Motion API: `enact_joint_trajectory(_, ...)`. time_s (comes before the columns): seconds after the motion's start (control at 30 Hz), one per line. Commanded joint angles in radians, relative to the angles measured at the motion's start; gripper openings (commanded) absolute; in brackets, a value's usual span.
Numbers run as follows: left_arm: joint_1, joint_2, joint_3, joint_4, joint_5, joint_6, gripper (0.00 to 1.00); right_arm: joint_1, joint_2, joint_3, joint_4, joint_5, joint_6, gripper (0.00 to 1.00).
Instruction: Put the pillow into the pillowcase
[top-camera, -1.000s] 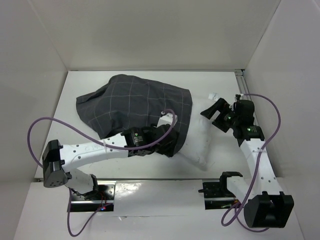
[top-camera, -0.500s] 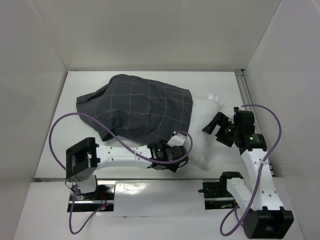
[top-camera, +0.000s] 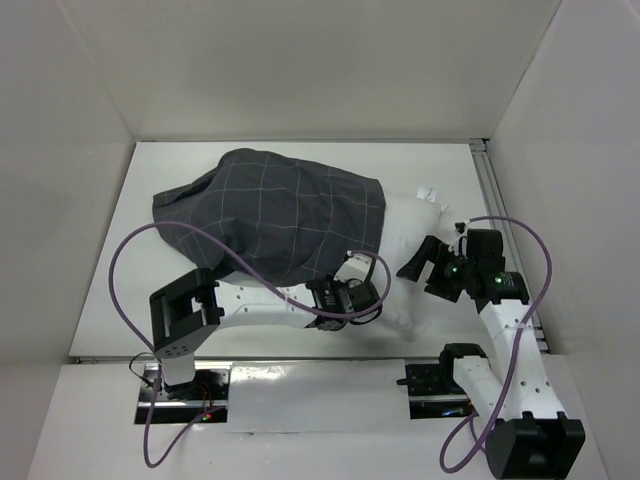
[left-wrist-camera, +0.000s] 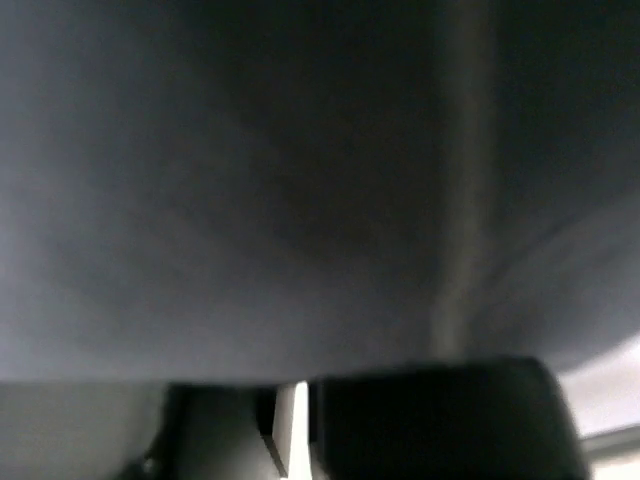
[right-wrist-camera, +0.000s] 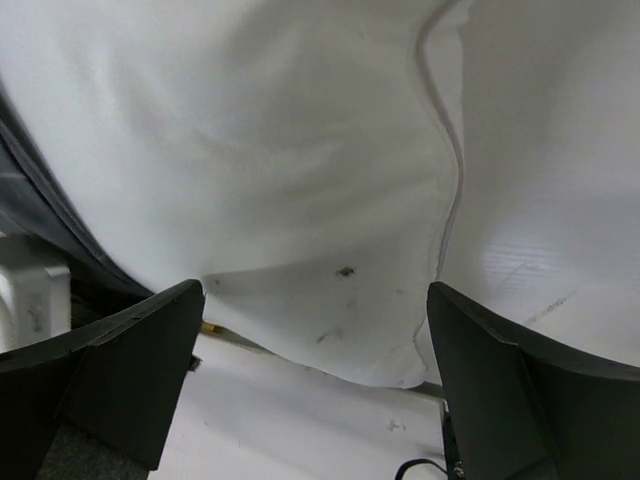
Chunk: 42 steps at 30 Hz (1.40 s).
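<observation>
The dark grey checked pillowcase (top-camera: 270, 212) lies on the white table, pulled over most of the white pillow (top-camera: 407, 235), whose right end sticks out. My left gripper (top-camera: 368, 296) sits at the pillowcase's near right hem. In the left wrist view, dark pillowcase cloth (left-wrist-camera: 300, 180) fills the frame and lies across the tips of the left gripper (left-wrist-camera: 297, 400), whose jaws stand almost together on it. My right gripper (top-camera: 418, 272) is open just right of the pillow's bare end. The pillow's seamed corner (right-wrist-camera: 330, 200) lies ahead of the wide right gripper (right-wrist-camera: 315, 292), and nothing is held.
White walls enclose the table (top-camera: 140, 260) on the left, back and right. A metal rail (top-camera: 490, 185) runs along the right wall. The left arm's purple cable (top-camera: 150, 235) loops over the table's left part. The left arm's link (top-camera: 260, 305) lies along the front edge.
The left arm came down at the pillowcase's near hem, and its jaws closed there. The right gripper slid down and toward the table's front edge and stays open.
</observation>
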Motion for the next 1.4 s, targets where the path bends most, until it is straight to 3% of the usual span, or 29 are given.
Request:
enact_joint_trajectory(0.0,0.007,0.023,0.085,-0.104,-0.095,-0.069,0.01,-0.003,-0.042,-0.057,-0.038,-0.082,-0.05,1.0)
enact_joint_trajectory(0.1,0.007,0.023,0.153,-0.155,-0.08,-0.06,0.0,0.006,-0.055,-0.155,0.067,-0.151,0.011,1.0)
enact_joint_trajectory(0.2,-0.005,-0.045,0.191,-0.156,-0.008,-0.014,0.0,0.027,-0.049,-0.2,0.156,-0.173,0.077,0.86)
enact_joint_trajectory(0.27,-0.005,-0.095,0.212,-0.156,0.058,-0.003,0.0,0.055,-0.026,-0.209,0.236,-0.173,0.103,0.62)
enact_joint_trajectory(0.37,-0.033,-0.134,0.263,-0.156,0.12,0.033,0.0,0.133,0.036,-0.172,0.337,-0.144,0.146,0.36)
enact_joint_trajectory(0.4,-0.048,-0.143,0.3,-0.156,0.13,0.044,0.0,0.18,0.075,-0.126,0.351,-0.101,0.158,0.19)
enact_joint_trajectory(0.5,-0.078,-0.166,0.399,-0.2,0.153,0.07,0.0,0.23,0.145,-0.022,0.379,-0.038,0.177,0.0)
enact_joint_trajectory(0.93,-0.117,-0.177,0.766,-0.209,0.289,0.195,0.0,0.21,0.184,0.035,0.52,-0.036,0.298,0.0)
enact_joint_trajectory(1.03,-0.117,-0.206,0.78,-0.209,0.319,0.205,0.0,0.199,0.155,0.06,0.457,0.001,0.286,0.0)
enact_joint_trajectory(1.2,-0.117,-0.22,0.795,-0.244,0.204,0.224,0.0,0.17,0.084,0.07,0.391,0.025,0.276,0.0)
enact_joint_trajectory(1.37,-0.013,-0.209,0.876,-0.294,0.258,0.236,0.0,0.17,0.028,0.096,0.312,0.036,0.254,0.0)
